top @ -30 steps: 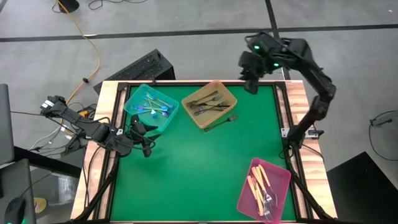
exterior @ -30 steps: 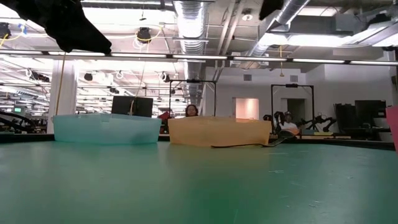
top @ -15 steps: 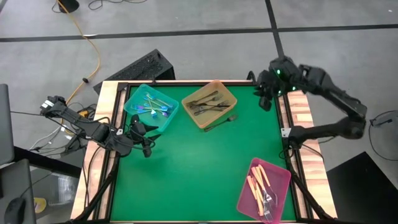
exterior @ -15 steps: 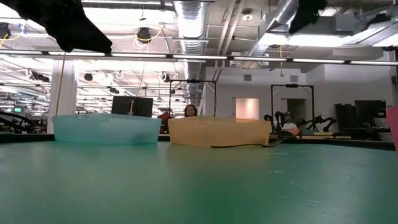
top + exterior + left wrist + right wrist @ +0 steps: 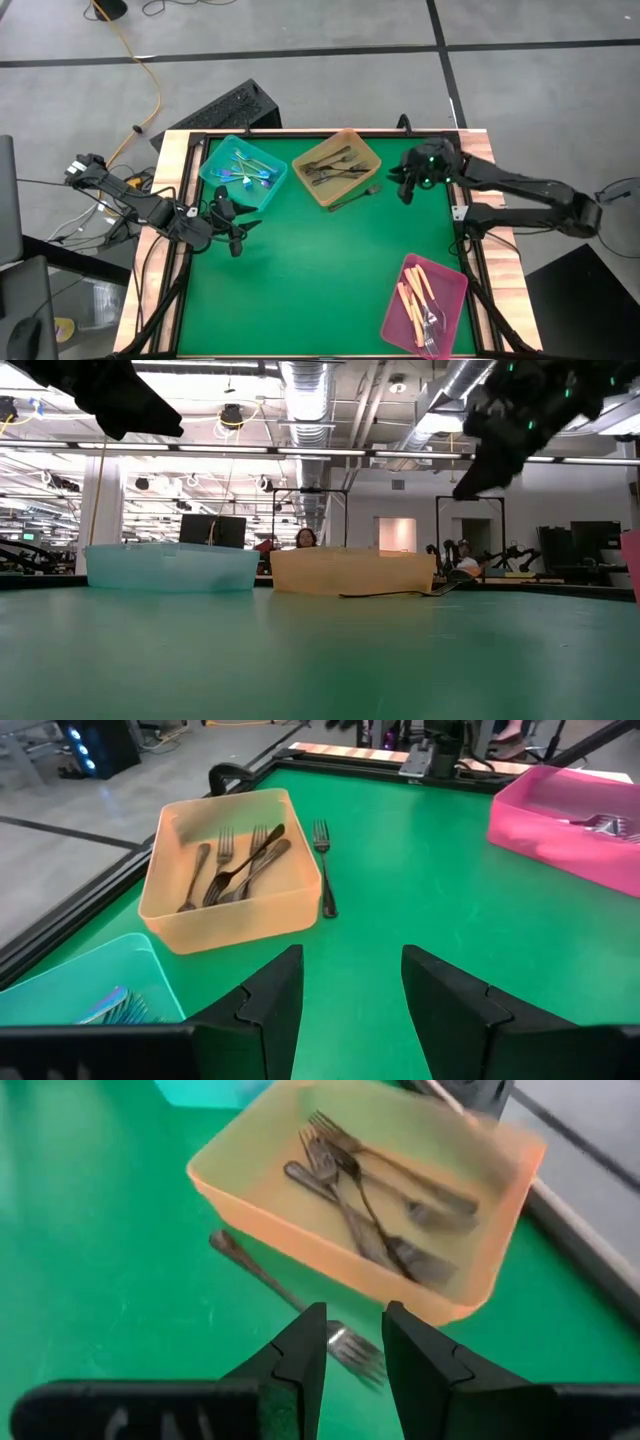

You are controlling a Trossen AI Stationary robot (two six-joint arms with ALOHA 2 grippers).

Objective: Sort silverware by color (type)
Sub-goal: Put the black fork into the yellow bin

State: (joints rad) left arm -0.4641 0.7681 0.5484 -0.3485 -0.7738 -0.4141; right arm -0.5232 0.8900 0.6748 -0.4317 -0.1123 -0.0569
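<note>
One dark grey fork (image 5: 356, 194) lies flat on the green mat beside the amber tray (image 5: 336, 165), which holds several dark forks (image 5: 372, 1200). The teal tray (image 5: 243, 172) holds iridescent blue pieces, and the pink tray (image 5: 425, 303) holds cream-handled ones. My right gripper (image 5: 404, 186) hovers open just right of the loose fork; in the right wrist view its fingers (image 5: 355, 1348) stand over the fork's tines (image 5: 357, 1352) without touching. My left gripper (image 5: 235, 216) waits open beside the teal tray, above the mat.
The wooden table frame (image 5: 168, 200) rings the green mat (image 5: 320, 260). The middle and near-left mat between the trays is bare. A black box-like case lies on the floor beyond the far edge. The pink tray sits at the near right corner.
My right arm has swung from high above the table's far edge down and toward the near edge. It has come down over the mat, close to the loose dark fork beside the amber tray. The fork and trays have stayed put.
</note>
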